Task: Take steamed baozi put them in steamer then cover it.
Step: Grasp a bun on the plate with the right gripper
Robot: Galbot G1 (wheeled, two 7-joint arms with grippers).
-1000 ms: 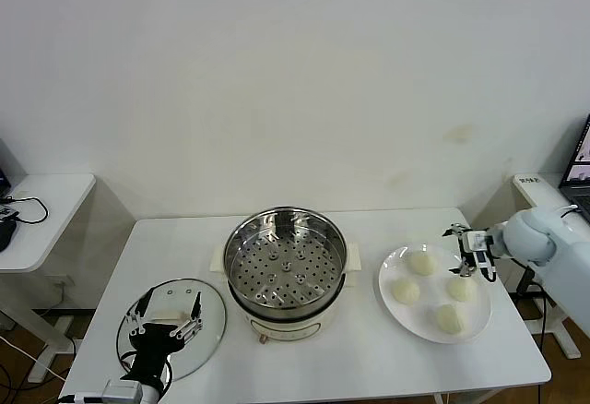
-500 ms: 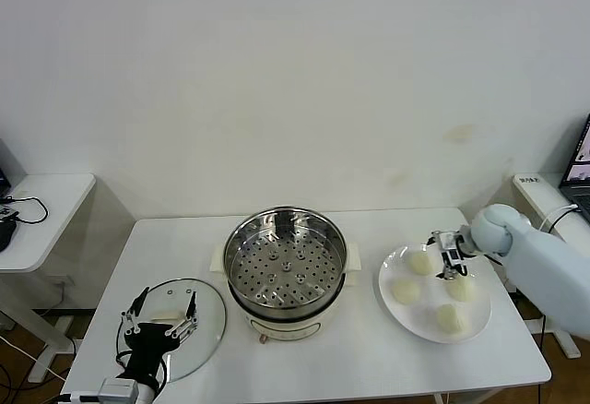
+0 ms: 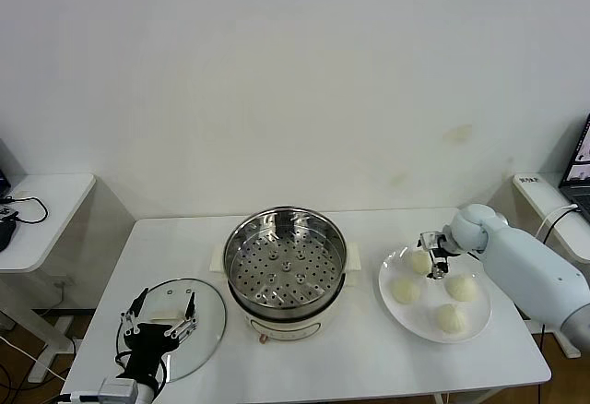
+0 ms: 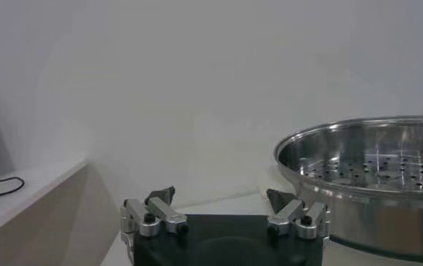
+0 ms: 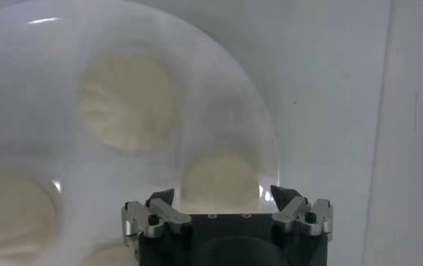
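Four cream-white baozi lie on a white plate at the right: a back one, a left one, a right one and a front one. My right gripper is open just over the back baozi. In the right wrist view this baozi lies between the open fingertips of the gripper. The empty steel steamer stands mid-table. The glass cover lies flat at the front left. My left gripper is open above the cover's handle and holds nothing.
The steamer's rim stands close beside the left gripper in the left wrist view. A small white side table is at the far left. A laptop edge shows at the far right.
My right gripper has moved left from the plate's right edge to over the back baozi. The left gripper has barely shifted over the cover.
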